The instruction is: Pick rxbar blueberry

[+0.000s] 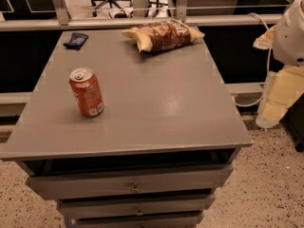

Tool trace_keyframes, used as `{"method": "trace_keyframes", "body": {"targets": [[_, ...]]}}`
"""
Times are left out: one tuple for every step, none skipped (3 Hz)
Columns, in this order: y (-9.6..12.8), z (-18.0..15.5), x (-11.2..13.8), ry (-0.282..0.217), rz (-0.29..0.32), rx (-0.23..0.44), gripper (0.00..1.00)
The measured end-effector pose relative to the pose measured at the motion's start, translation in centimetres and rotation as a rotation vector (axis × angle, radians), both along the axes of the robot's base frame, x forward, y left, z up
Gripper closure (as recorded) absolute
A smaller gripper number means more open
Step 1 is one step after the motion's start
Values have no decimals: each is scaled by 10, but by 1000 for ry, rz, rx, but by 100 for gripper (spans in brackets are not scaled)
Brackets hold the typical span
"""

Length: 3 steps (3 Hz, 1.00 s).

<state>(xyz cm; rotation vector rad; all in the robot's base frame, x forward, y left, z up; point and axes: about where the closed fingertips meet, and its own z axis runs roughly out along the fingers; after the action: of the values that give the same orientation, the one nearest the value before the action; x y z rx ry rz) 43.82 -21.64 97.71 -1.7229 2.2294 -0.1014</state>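
Our gripper (279, 95) hangs off the right side of the drawer cabinet's top (156, 108), beyond its right edge and not over the surface. It is released. The rxbar blueberry (76, 40) lies flat at the far end from the gripper, across the whole top to its left and farther back, close to the back-left corner. Nothing touches it.

We judge the step in hand to be the reach. The bar is thin and flat, so we want to come down from above, squarely over its middle. We close across its narrow width, low enough to catch the wrapper without pressing hard on the top.

The chip bag (161, 35) lies along the back edge, between the gripper and the bar, so a straight line along the back would brush it. The orange soda can (86, 92) stands upright nearer the front, well apart from the bar. The bare middle between bag and can gives us open room. A grey rail (95, 23) runs just behind the bar and the left edge is near, so a careless nudge could slide the bar off.
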Motion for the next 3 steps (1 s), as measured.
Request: {"method": "trace_keyframes", "body": {"targets": [[1, 0, 1, -6, -7, 8, 0], [14, 2, 11, -59, -76, 82, 0], [46, -8, 41, -120, -140, 298, 0]]}}
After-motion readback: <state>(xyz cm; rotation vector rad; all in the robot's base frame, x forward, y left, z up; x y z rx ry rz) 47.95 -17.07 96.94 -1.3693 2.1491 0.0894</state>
